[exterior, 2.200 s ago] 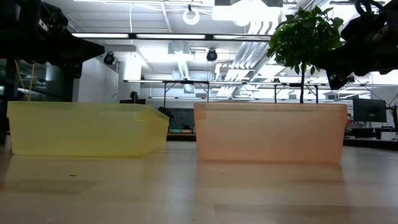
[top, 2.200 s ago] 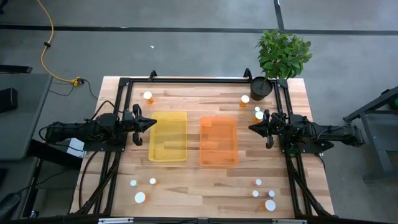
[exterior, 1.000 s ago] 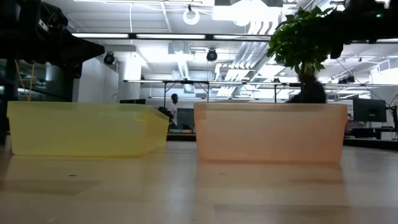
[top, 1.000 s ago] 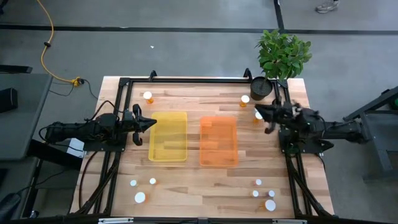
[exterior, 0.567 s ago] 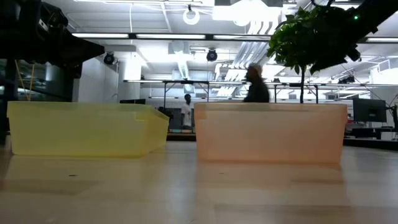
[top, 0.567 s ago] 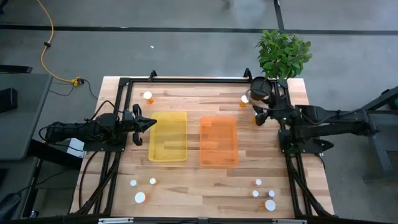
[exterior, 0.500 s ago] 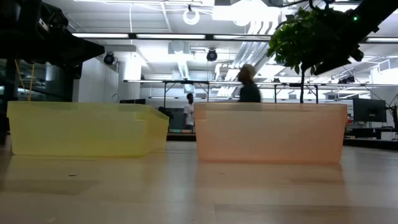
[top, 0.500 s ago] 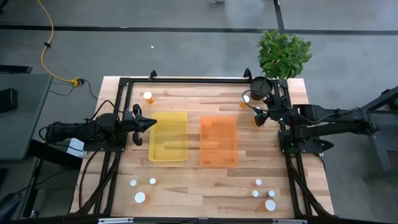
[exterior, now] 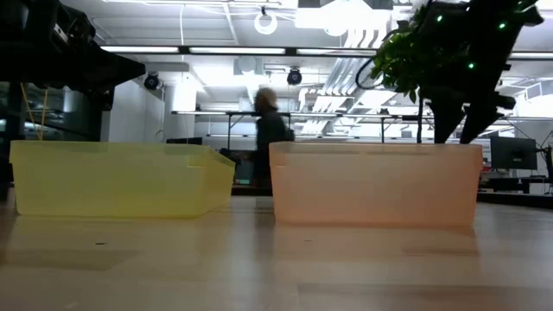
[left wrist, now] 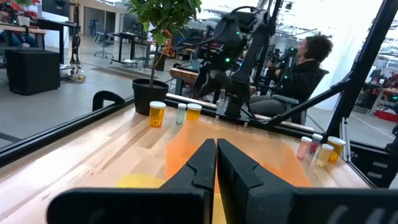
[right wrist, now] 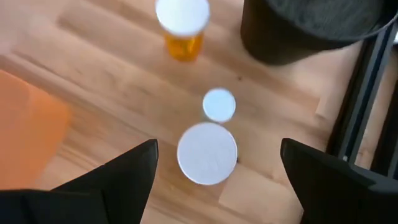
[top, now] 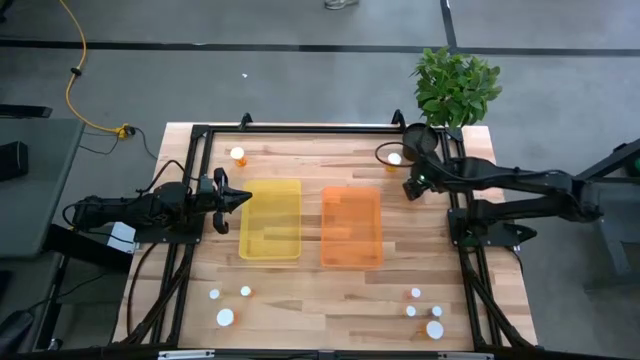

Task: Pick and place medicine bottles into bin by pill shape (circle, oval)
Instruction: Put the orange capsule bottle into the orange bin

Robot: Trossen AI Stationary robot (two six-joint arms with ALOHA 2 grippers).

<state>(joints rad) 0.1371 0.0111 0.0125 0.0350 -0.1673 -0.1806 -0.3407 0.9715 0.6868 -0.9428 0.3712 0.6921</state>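
Right wrist view: right gripper [right wrist: 214, 163] spread wide above upright white-capped bottle [right wrist: 207, 153] (cap up); left gripper [left wrist: 216, 163] pressed together.

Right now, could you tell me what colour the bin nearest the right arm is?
Translucent orange plastic bin; the high view shows it best.

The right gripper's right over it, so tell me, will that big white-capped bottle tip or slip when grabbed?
The bottle stands upright and looks squat, so it probably won't tip. Its round cap may slip if pinched off-centre. The open right gripper straddles it; the small bottle close by might get nudged.
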